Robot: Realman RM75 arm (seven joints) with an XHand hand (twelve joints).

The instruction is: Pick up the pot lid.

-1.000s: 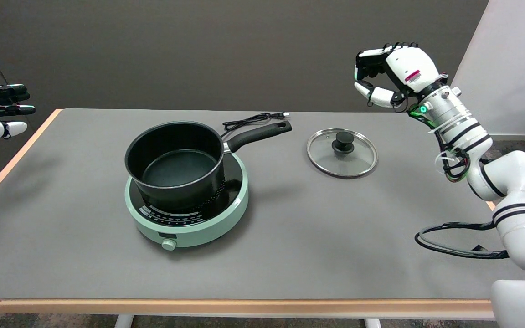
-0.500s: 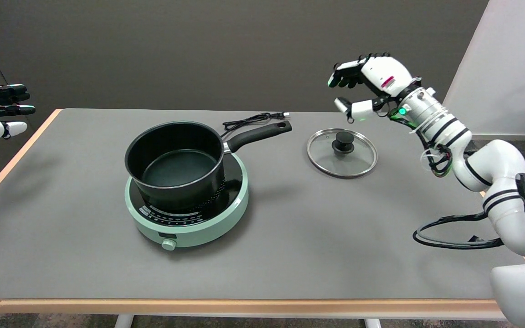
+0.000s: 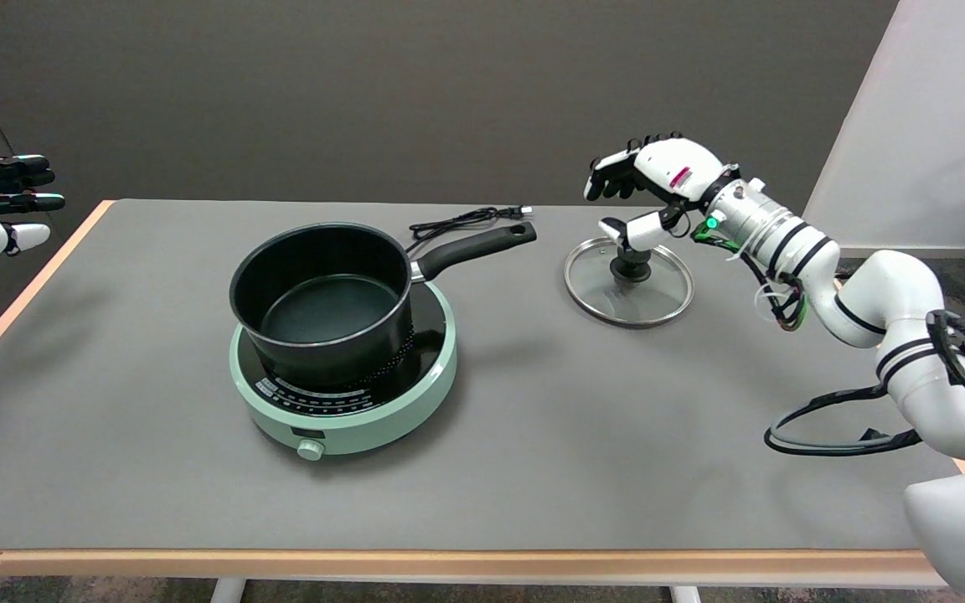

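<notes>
Table: a grey mat covers the top, with a wood strip showing along the near and left edges; I work it from the right side.

Right arm: I have it reaching in from the near right corner toward the far right part of the table, its forearm about level over the lid.

Hob: a mint-green induction plate stands left of centre, its dial facing the near edge, where a cook would reach it.

Pot: black, open and apparently empty, it sits on the hob with its handle pointing toward the far right. I judge the lid was set beside it to leave it uncovered.

Pot lid: the glass lid lies flat on the mat, right of the pot handle and toward the far edge, with its rim down and its knob up for a grip from above.

Right hand: it hovers over the lid with fingers spread and holds nothing. The thumb is just beside the knob; I cannot tell whether they touch.

Cord: the black power lead lies coiled behind the pot handle near the far edge, unplugged.

Knob: black, at the lid's centre, partly hidden by my thumb.
</notes>
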